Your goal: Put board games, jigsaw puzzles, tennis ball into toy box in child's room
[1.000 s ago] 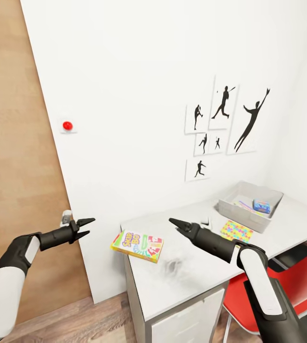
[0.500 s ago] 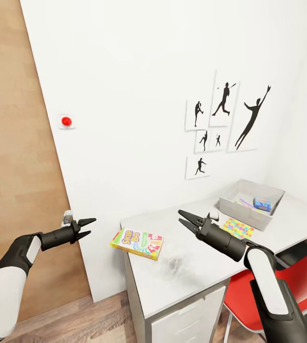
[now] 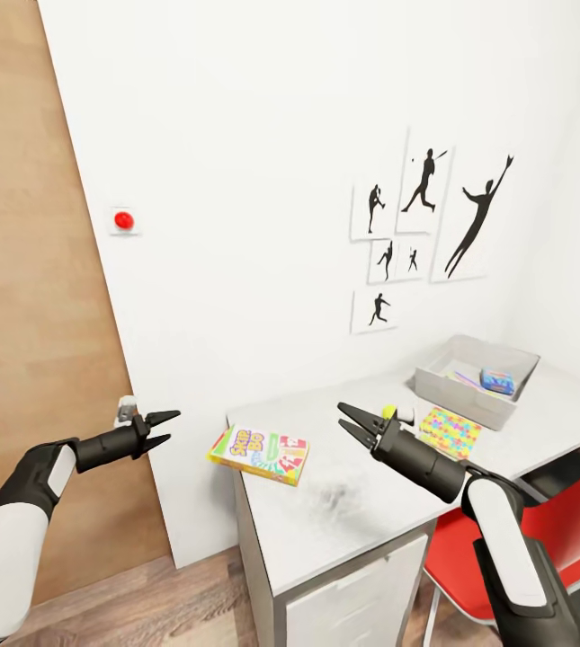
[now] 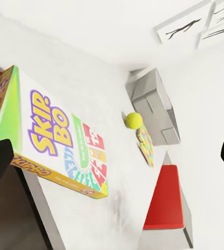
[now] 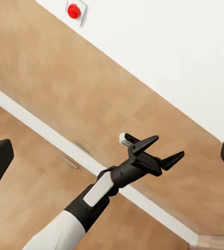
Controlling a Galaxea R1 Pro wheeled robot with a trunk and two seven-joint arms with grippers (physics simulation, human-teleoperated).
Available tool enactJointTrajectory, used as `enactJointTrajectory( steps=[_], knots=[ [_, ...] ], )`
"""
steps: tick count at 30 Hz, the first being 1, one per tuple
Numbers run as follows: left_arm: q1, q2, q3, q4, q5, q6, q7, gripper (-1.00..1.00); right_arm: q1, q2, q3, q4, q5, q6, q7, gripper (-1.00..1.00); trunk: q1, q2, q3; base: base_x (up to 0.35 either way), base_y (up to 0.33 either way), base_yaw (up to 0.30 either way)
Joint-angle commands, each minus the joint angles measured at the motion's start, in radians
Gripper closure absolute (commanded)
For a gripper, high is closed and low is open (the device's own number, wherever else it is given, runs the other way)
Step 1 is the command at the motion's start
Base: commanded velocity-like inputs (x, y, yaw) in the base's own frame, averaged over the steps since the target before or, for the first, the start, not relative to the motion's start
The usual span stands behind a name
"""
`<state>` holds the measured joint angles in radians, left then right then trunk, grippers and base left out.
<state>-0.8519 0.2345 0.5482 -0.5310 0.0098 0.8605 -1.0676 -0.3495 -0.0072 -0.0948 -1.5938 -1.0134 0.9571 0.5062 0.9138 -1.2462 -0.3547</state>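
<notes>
Toys are seen spread over the white desk [image 3: 361, 530]. A board game [image 3: 259, 455], printed in yellow, green and red, lies flat at the desk's back left corner. A jigsaw puzzle [image 3: 450, 430] lies flat farther right, just in front of the grey toy box [image 3: 469, 397], in which a small blue item and another flat colourful piece are seen. The tennis ball [image 3: 388, 412] is seen just beyond the right gripper [image 3: 351, 423], between the board game and the puzzle; in the earlier pictures it was hidden behind the arm.

The right gripper is held above the desk with its jaws parted and nothing between them; a second ago the jaws were nearly closed, and the arm has been moved slightly to the right since then. The left gripper [image 3: 162, 427] is held off the desk's left side, in front of the wall, its jaws open and empty, unchanged from before. A red chair [image 3: 559, 530] stands at the desk's right.
</notes>
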Motion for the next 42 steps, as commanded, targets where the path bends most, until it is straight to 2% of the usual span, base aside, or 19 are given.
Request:
enactJointTrajectory(
  steps=[1, 14, 30, 42],
  knots=[
    [-0.001, -0.001, 0.003, 0.000, 0.001, 0.009, -0.002, -1.00, 0.000, 0.000, -0.003, 0.000, 0.004, 0.004, 0.006, -1.00, 0.000, -0.001, -0.001, 0.000, 0.000, 0.000],
    [-0.001, 0.003, 0.011, 0.000, 0.004, 0.012, -0.008, -1.00, 0.003, 0.004, -0.001, 0.000, 0.005, -0.006, 0.003, -1.00, 0.000, -0.001, 0.007, -0.008, 0.006, 0.000],
    [-0.001, 0.003, 0.013, 0.000, 0.004, 0.015, -0.008, -1.00, 0.003, 0.004, 0.000, 0.000, 0.006, -0.006, 0.003, -1.00, 0.000, -0.001, 0.007, -0.044, 0.106, 0.000],
    [-0.001, 0.003, 0.012, 0.000, 0.003, 0.015, -0.009, -1.00, 0.003, 0.004, -0.001, 0.000, 0.006, -0.006, 0.003, -1.00, 0.000, -0.001, 0.014, 0.000, 0.055, -0.090]
  ],
)
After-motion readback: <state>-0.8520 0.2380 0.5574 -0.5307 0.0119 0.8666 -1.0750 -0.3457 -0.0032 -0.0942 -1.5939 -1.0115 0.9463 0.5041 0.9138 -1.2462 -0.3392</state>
